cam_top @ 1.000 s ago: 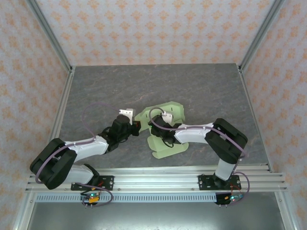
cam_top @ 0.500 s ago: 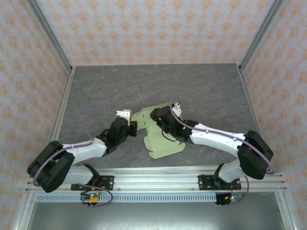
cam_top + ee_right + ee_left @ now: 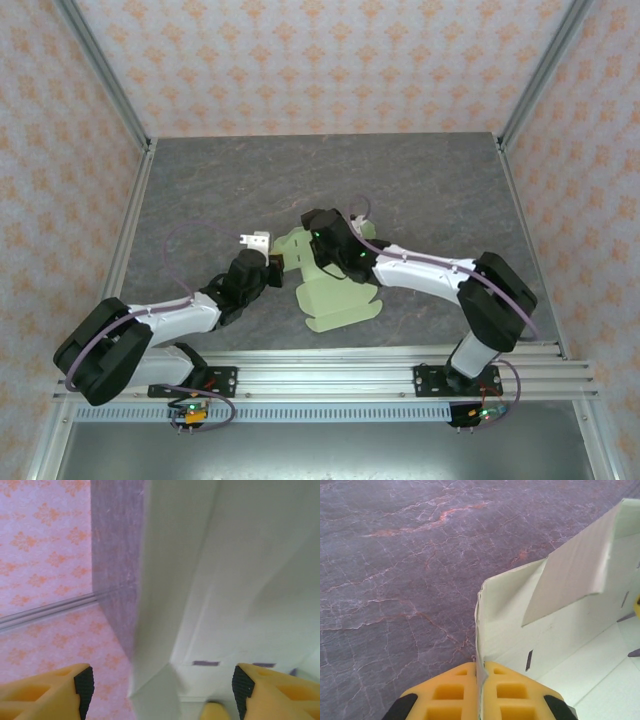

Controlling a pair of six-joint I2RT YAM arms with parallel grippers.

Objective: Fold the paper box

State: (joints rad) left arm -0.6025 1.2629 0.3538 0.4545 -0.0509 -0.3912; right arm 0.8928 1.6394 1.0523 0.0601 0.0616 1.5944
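On the grey marbled counter, inside a booth of orange-patterned wallpaper, the paper box is lying just in front of the middle, between the two arms. It is a pale yellow-green card sheet, half raised. Its scalloped flaps are spreading flat toward the near rail while its far panels are standing up from the surface.

The left arm is reaching in low from the left, and the left gripper is clamping the box's left edge. In the left wrist view its yellow pads are pressing together on a thin upright wall of card, with a folded flap leaning over the box's pale interior beyond.

The right arm is stretching across from the right, its black wrist hanging over the box's raised far panels. The right gripper is standing with its jaws wide apart. In the right wrist view a creased fold of card is rising between the two yellow fingers, clear of both. Small dark slots are showing in the card beside them.
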